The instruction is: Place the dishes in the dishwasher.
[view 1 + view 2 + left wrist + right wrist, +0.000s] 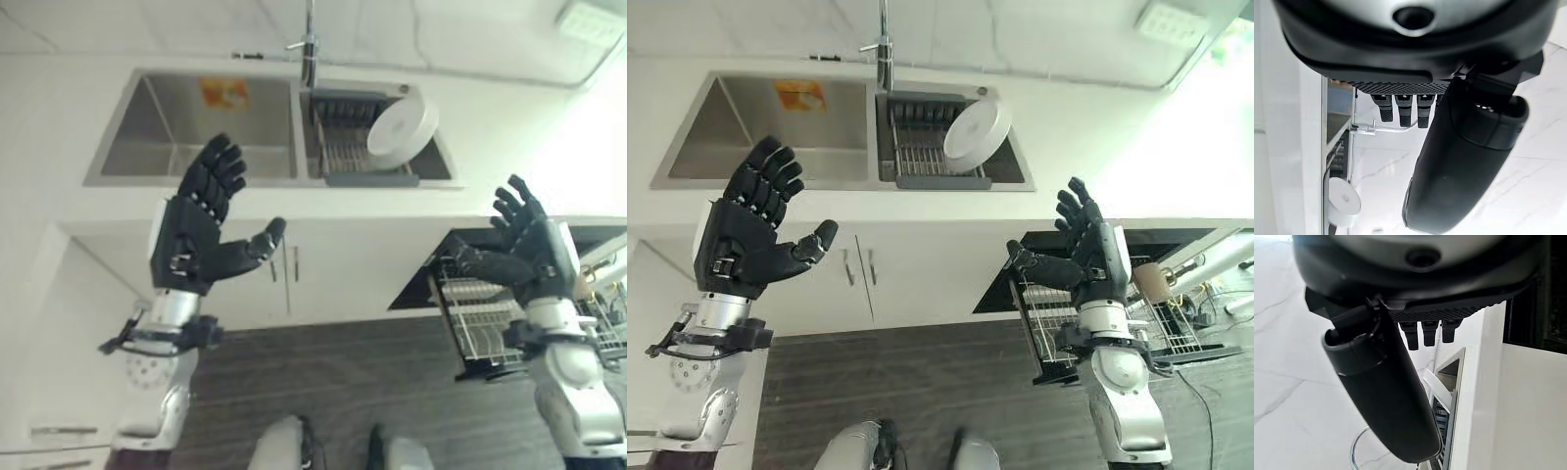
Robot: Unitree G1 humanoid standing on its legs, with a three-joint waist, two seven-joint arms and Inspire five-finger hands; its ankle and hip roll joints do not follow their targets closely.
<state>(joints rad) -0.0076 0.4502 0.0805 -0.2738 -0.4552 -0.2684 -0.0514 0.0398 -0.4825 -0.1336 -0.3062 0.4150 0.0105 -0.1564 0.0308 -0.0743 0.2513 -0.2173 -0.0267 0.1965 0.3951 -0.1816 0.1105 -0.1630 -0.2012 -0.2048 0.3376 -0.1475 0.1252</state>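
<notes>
A white plate [402, 130] leans tilted in the drain rack [348, 147] of the sink's right basin; it also shows as a white disc [1344, 200] in the left wrist view. My left hand [201, 220] is raised in front of the counter, below the left basin, fingers straight and thumb spread, holding nothing. My right hand [524, 250] is raised open over the pulled-out dishwasher rack [485, 328], also empty. The dishwasher [1058, 313] stands open at the lower right with its wire rack out.
A double steel sink [196, 132] with a tap [310, 49] is set in the white counter. White cabinet doors [313, 269] lie below it. Dark wood floor [323, 392] runs beneath. A cup-like object [1151, 282] sits by the dishwasher rack.
</notes>
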